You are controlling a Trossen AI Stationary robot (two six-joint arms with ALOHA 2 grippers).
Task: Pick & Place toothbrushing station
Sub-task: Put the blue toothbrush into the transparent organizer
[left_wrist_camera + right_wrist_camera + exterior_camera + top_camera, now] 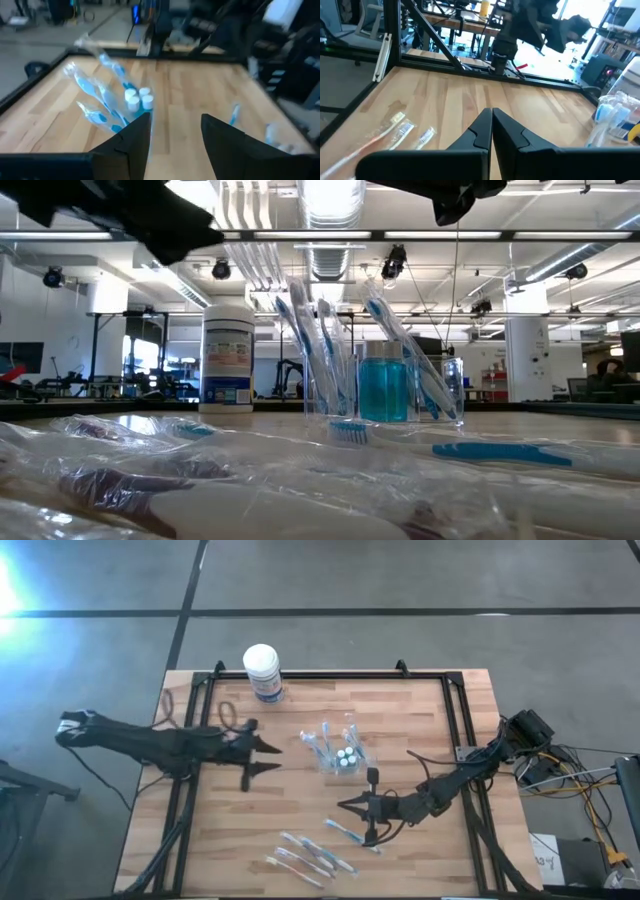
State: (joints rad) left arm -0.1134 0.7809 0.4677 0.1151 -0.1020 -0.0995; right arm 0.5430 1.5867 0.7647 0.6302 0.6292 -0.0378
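Observation:
The toothbrushing station (336, 748) is a small clear plastic holder standing on its base in the middle of the wooden table. It holds several blue-and-white toothbrushes and small white-capped bottles. It also shows in the low view (372, 380), the left wrist view (116, 102) and the right wrist view (615, 120). My left gripper (268, 758) is open and empty, to the left of the station and pointing at it, with its fingers (131, 142) short of it. My right gripper (343, 805) is shut and empty, on the near side of the station and pointing toward the table's left edge.
A white round tub with a blue label (262, 670) stands at the far edge. Several wrapped toothbrushes (310, 854) lie near the front edge, and one more (350, 833) lies just beside my right gripper. A black frame (455, 720) runs around the tabletop.

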